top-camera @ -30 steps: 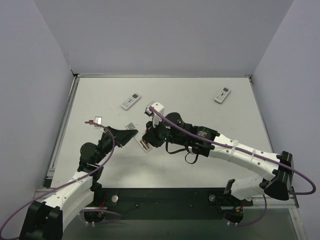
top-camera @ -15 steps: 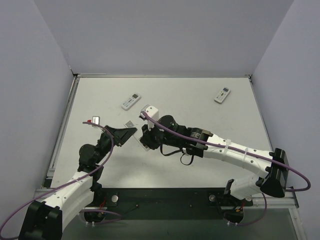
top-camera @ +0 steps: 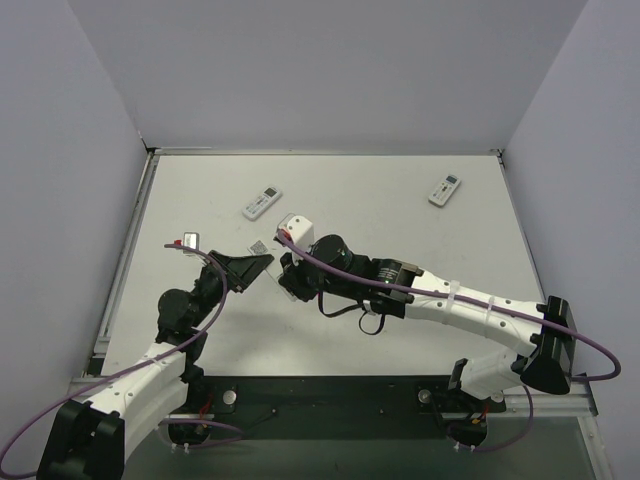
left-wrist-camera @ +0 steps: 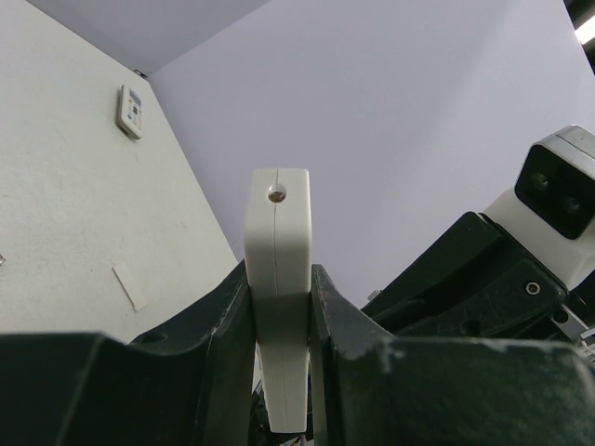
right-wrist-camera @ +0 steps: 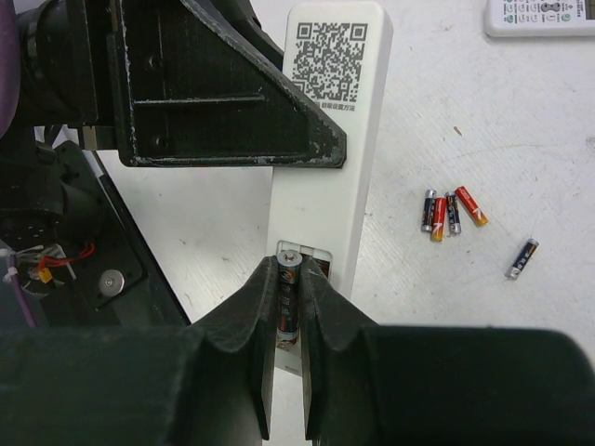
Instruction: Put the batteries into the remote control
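Battery (right-wrist-camera: 288, 295) first: a dark cell is pinched in my right pincer (right-wrist-camera: 288, 279), whose fingers are drawn in narrow on its sides. Its long axis runs straight out ahead of the pincer. The metal end cap points away from my wrist, toward the QR label (right-wrist-camera: 328, 51) at the far end of the remote control (right-wrist-camera: 335, 158).

The remote control lies in line with the cell, back face up to my right wrist camera, its length running away from the pincer. My left pincer (left-wrist-camera: 279, 279) is clamped narrow on its front and back faces. From that wrist I see the casing edge-on, with the small lens at its tip pointing forward out of the fingers.

The battery bay (right-wrist-camera: 307, 253) is uncovered at the end nearest my right pincer. The tip of the held cell sits at its mouth. My own fingers hide the rest of the bay, so I cannot tell what else is in it, or whether the cell is seated.

To the right of my right pincer, four red-and-black loose cells (right-wrist-camera: 451, 212) lie side by side on the table (right-wrist-camera: 446, 121). A greyer single cell (right-wrist-camera: 522, 257) lies a little further right. A second remote (top-camera: 262, 203) rests beyond my left pincer, and a third remote (top-camera: 444, 190) lies well apart, off to the far right.
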`<state>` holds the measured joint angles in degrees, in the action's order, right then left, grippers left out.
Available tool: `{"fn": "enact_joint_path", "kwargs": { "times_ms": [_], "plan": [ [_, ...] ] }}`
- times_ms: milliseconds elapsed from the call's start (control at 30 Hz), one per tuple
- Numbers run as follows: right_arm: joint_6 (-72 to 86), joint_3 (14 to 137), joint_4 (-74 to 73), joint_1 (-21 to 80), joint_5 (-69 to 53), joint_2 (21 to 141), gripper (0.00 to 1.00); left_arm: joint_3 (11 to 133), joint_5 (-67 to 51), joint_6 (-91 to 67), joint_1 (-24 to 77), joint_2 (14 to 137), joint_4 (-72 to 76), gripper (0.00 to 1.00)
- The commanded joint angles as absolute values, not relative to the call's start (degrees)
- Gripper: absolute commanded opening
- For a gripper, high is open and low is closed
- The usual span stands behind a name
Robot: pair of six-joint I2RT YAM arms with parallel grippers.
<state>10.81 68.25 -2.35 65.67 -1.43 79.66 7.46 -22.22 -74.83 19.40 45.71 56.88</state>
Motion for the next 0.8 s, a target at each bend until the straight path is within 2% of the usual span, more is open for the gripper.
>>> {"fn": "enact_joint_path", "kwargs": {
  "times_ms": [0, 267, 433, 767],
  "plan": [
    [10.3, 69.0, -2.3, 66.4, -0.5, 80.8, 0.05, 8.5, -20.7, -77.1, 19.7, 45.4, 64.2, 0.00],
    [10.3, 68.8, -2.1, 66.4, 0.5, 80.2, 0.19, 8.4, -20.7, -77.1, 19.7, 45.4, 64.5, 0.00],
    [10.1, 68.9, -2.1, 66.4, 1.5, 79.9, 0.23, 8.4, -20.9, -77.1, 19.7, 45.4, 64.3, 0.00],
    [4.1, 71.5, -4.6, 66.3, -1.2, 75.9, 0.42, 8.5, -22.7, -76.1, 19.7, 45.4, 62.5, 0.00]
  ]
}}
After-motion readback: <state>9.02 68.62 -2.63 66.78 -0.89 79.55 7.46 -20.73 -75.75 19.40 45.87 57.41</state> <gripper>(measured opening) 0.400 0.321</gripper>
